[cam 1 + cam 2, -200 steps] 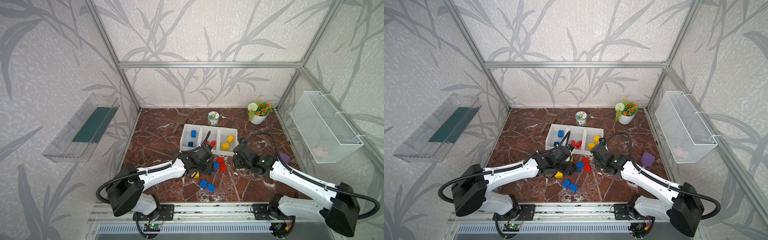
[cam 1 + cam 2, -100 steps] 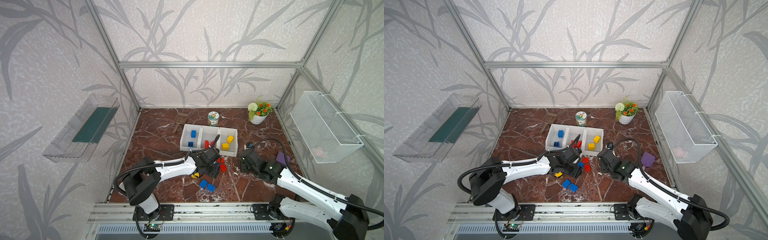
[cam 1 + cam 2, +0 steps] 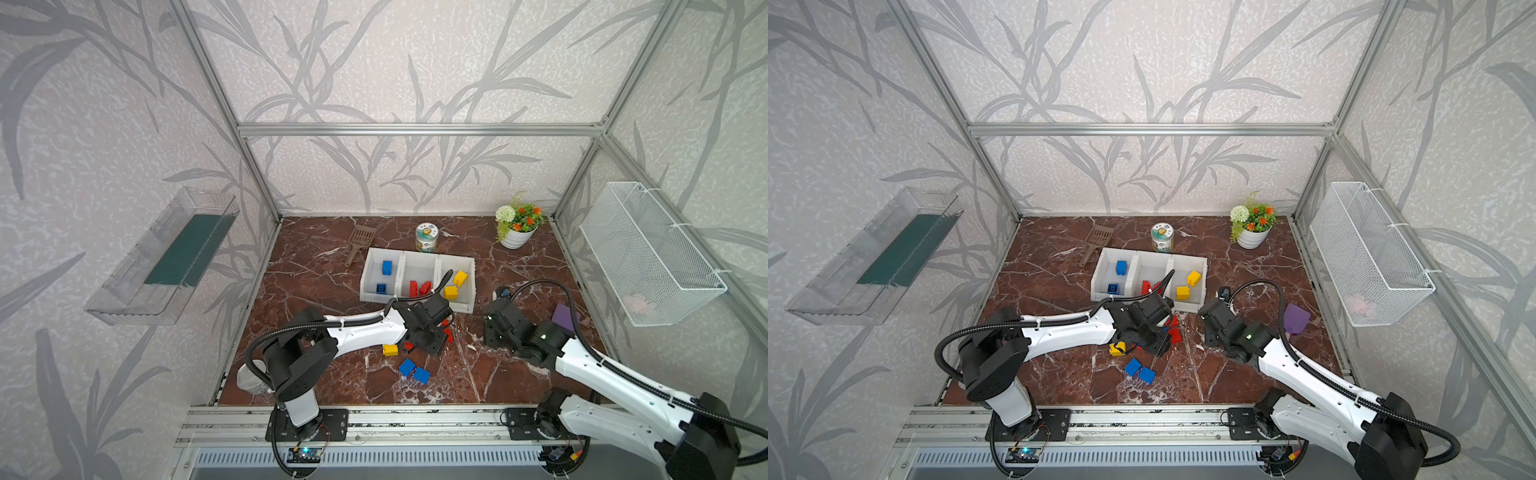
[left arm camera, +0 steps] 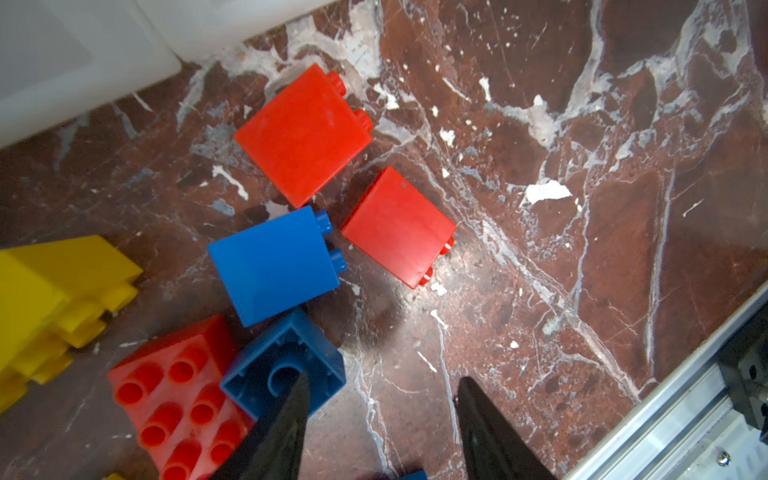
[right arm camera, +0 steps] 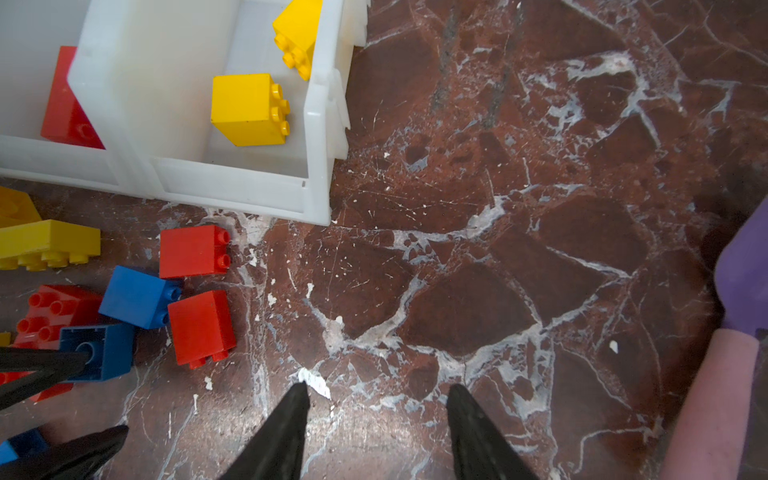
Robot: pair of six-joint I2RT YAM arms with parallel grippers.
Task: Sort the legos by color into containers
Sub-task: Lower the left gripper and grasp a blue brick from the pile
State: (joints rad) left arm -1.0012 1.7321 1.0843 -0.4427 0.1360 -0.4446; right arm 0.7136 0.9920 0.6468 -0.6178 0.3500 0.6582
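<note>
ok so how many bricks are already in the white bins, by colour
blue bricks: 2
red bricks: 2, partly behind a cable
yellow bricks: 2
total: 6

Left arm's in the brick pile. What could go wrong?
1. One finger of the left gripper is at the hollow of the upturned blue brick, the other over bare marble; closing may shove it, not grip it.
2. It abuts the red studded brick; a drag could scatter its neighbours.
3. The right gripper hangs open close by; the arms could clash.
</note>
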